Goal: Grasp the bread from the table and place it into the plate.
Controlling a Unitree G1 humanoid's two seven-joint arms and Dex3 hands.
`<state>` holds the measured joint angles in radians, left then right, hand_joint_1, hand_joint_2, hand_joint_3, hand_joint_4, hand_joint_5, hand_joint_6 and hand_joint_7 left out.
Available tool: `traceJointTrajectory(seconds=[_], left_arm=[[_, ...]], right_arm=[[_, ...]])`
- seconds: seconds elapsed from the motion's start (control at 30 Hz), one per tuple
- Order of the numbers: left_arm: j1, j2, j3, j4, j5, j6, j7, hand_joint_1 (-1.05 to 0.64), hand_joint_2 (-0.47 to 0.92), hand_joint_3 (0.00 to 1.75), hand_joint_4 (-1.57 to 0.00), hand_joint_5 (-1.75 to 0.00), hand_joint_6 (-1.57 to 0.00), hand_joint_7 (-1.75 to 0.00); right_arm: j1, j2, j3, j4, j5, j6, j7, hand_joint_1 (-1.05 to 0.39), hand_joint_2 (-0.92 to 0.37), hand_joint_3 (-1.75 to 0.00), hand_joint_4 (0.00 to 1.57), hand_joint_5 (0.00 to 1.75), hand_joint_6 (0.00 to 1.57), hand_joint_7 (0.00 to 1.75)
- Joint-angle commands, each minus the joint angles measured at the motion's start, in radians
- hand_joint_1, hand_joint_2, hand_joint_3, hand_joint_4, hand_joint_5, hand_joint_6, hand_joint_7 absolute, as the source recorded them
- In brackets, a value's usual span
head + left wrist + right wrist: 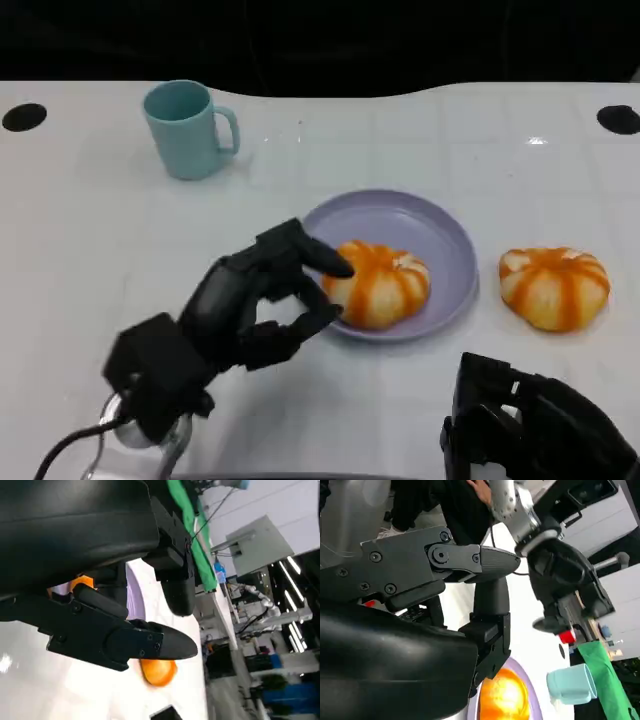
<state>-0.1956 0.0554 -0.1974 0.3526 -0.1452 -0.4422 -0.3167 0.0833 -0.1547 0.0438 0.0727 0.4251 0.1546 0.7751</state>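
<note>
Bread point(378, 284) already sits in the plate point(455, 240) with the left hand point(262, 300) released beside it, so next comes withdrawing.

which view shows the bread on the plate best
The head view: the bread lies whole on the purple plate, the left hand right beside it. The right wrist view shows only part of it past the right hand. The left wrist view shows just an orange sliver behind the fingers.
</note>
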Motion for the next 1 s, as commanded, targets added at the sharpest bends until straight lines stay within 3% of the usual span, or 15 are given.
traceJointTrajectory(seconds=[0.03,0.37,1.0], left_arm=[[0.097,0.019,0.032,-0.142,-0.140,0.167,-0.104,-0.65,0.92,0.34,-0.60,-1.75,-0.47,-1.65],[0.292,0.019,0.091,-0.357,-0.370,0.472,-0.214,-0.61,0.92,0.31,-0.82,-1.75,-0.56,-1.75],[0.335,0.017,0.118,-0.298,-0.386,0.528,-0.386,-0.68,0.92,0.28,-0.92,-1.75,-0.70,-1.75]], right_arm=[[0.000,-0.005,-0.002,-0.002,0.003,-0.005,0.002,-0.54,-0.92,-0.42,0.62,1.75,0.41,1.72],[0.003,-0.007,-0.004,-0.007,0.002,-0.007,0.003,-0.55,-0.92,-0.41,0.63,1.75,0.42,1.71],[0.014,-0.008,-0.010,-0.014,0.002,-0.022,0.003,-0.57,-0.92,-0.43,0.62,1.75,0.41,1.73]])
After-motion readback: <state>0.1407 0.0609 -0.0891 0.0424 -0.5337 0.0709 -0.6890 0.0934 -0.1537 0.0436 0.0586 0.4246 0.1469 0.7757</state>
